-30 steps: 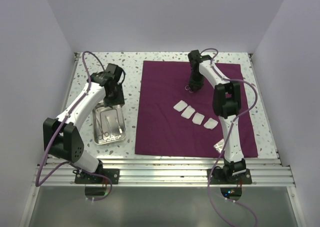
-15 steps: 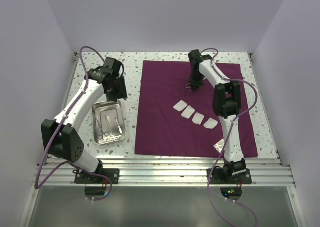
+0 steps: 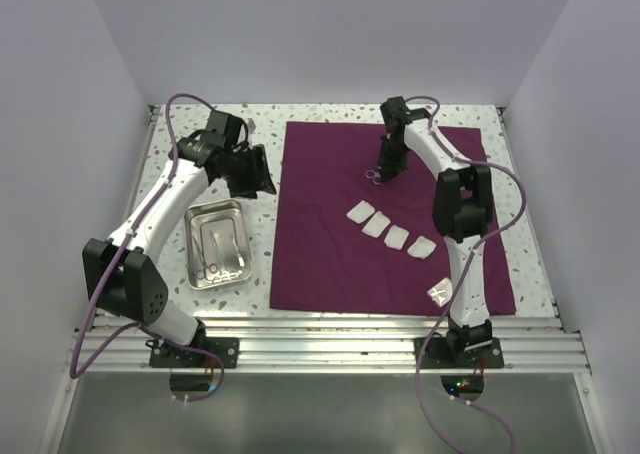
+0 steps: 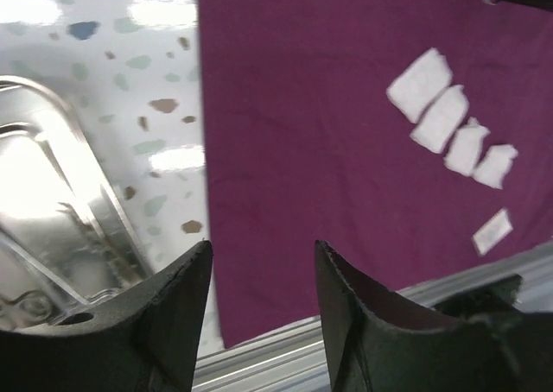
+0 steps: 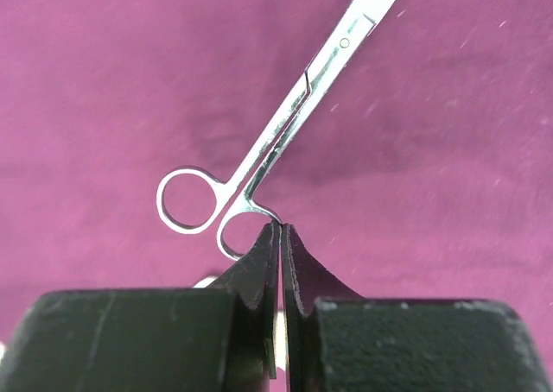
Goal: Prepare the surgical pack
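Left gripper (image 4: 261, 267) hung with its two dark fingers apart and nothing between them, well above the bench by the left edge of the maroon cloth (image 3: 330, 264), near the far end of the steel tray (image 3: 190, 244). In the left wrist view the tray was cut off by the left edge and partly hidden behind the left finger.

Nearest the arm bases, a small clear packet (image 3: 438, 292) lay on the cloth's near right part; what it held was too small to tell. The tray sat on the speckled bench (image 3: 320, 114) to the left of the cloth, not touching it. Thin silver instruments (image 3: 215, 249) lay inside, but glare blurred them, so their number and kind could not be made out.

Farther in, four white gauze squares (image 3: 397, 236) formed a slanted row on the cloth, running from mid-cloth toward the near right, close together. The cloth itself lay flat and spread open, covering the middle and right of the bench.

At the far part of the cloth, the right gripper (image 5: 281, 232) had its fingers pressed together, clamped on the wire of one ring of the scissors (image 5: 294, 120). That ring was partly hidden behind the fingertips, while the other ring showed whole to the left. The blades pointed away from the gripper, their tips cut off by the top edge of the right wrist view. Whether the scissors rested on the cloth or hung just above it could not be told.
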Robot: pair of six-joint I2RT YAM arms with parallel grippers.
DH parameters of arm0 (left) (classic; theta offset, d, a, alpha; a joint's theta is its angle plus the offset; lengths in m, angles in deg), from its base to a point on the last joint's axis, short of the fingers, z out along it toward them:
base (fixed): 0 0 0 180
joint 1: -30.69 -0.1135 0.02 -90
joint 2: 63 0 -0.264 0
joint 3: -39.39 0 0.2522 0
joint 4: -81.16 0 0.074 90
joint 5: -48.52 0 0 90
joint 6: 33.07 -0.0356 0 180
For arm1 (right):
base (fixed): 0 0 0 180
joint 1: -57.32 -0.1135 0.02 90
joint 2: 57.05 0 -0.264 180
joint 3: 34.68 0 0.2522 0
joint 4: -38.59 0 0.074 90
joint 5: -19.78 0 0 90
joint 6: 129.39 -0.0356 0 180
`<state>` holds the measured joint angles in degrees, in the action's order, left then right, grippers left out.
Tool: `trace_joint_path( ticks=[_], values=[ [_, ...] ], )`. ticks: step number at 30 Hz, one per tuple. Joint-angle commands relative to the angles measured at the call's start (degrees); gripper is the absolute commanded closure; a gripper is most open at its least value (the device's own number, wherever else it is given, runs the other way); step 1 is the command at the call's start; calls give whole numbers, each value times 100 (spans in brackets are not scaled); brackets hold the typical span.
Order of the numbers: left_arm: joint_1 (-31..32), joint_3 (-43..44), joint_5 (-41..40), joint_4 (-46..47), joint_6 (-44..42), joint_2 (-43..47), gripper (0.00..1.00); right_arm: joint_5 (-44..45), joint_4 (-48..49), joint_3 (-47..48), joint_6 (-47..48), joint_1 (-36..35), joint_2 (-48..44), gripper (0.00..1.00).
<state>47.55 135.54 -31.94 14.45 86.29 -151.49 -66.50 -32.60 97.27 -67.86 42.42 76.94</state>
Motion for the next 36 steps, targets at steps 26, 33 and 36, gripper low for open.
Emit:
trace_joint_path(
  ticks=[26, 33, 36],
  values=[
    [959, 786, 3194, 4047, 2231, -2954, 34, -1832, 839, -1624, 324, -48, -1481, 100],
    [1029, 1402, 3168, 4240, 2723, -3815, 36, -1928, 891, -1685, 316, -49, -1499, 100],
    [1100, 1621, 3045, 4135, 2767, -3983, 36, -1972, 900, -1668, 289, -49, -1481, 100]
  ],
)
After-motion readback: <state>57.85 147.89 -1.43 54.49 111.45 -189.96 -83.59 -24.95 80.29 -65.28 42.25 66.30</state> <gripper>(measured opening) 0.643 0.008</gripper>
